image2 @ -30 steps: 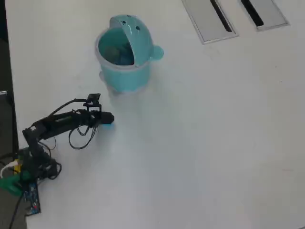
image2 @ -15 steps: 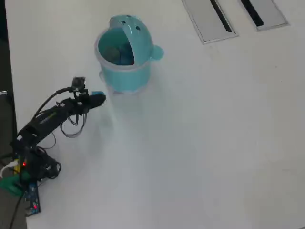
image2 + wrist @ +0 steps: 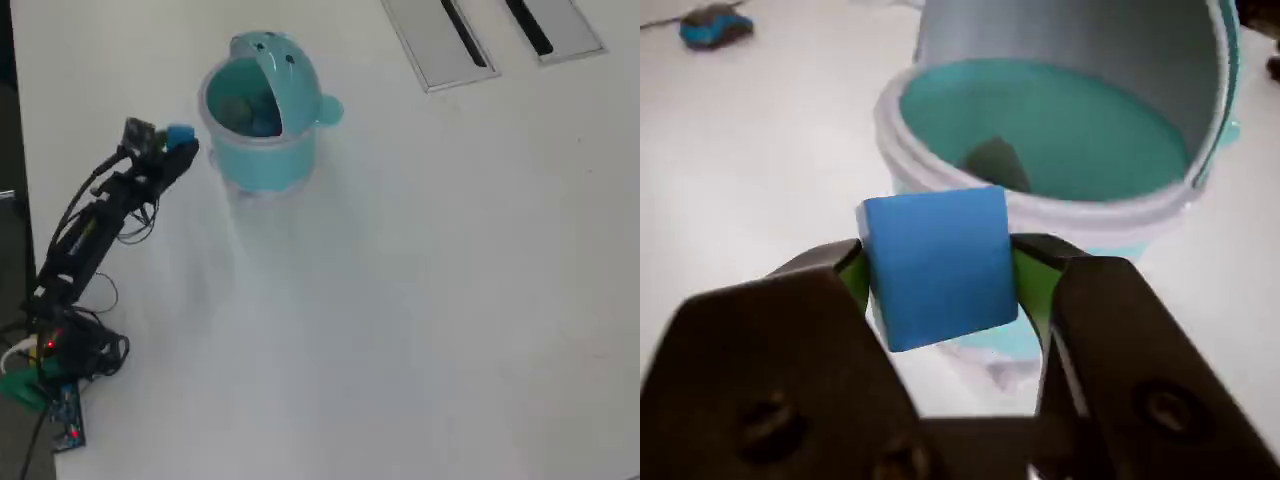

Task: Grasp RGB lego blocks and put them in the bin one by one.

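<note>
White tabletop (image 3: pixel 420 300) holds a teal bin (image 3: pixel 262 150), lid swung open. Just beside its rim, the gripper (image 3: pixel 938 280) clamps a blue block (image 3: pixel 938 275) between both jaws.

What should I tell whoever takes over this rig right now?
Gripper: shut on the blue block, held just short of the bin, to its left in the overhead view.
Bin: lid swung open; something dark lies inside, too blurred to identify.
Red and yellow-green blocks: not visible on the table; possibly already binned, but I can't confirm.
Left: carry the blue block over the bin's opening and release it.
</note>
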{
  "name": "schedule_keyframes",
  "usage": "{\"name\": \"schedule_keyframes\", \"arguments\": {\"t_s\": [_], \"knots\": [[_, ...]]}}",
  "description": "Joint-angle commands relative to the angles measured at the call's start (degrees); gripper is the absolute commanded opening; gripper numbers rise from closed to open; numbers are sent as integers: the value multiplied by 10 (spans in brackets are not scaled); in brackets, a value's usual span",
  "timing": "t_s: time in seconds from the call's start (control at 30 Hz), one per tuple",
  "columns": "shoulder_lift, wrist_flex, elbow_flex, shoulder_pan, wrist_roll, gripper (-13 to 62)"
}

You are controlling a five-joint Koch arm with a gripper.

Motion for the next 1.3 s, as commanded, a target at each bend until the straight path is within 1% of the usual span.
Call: {"name": "schedule_keyframes", "arguments": {"t_s": [0.0,0.17,0.33,0.47,0.63,0.8,1.03,1.07,1.13,1.17,1.2,1.23,1.27], "knots": [[3,-40,-62,-4,18,99],[-35,-43,-138,-7,25,99],[-86,-34,-250,-16,56,99],[-107,-85,-260,-6,130,99],[-137,-150,-261,12,158,100],[-253,-179,-391,28,158,100],[-312,-210,-434,54,158,100],[-352,-221,-491,82,157,104],[-353,-222,-498,88,156,107],[-358,-222,-501,90,154,132],[-372,-223,-506,94,133,196],[-374,-224,-505,94,124,209],[-377,-226,-497,88,98,264]]}}
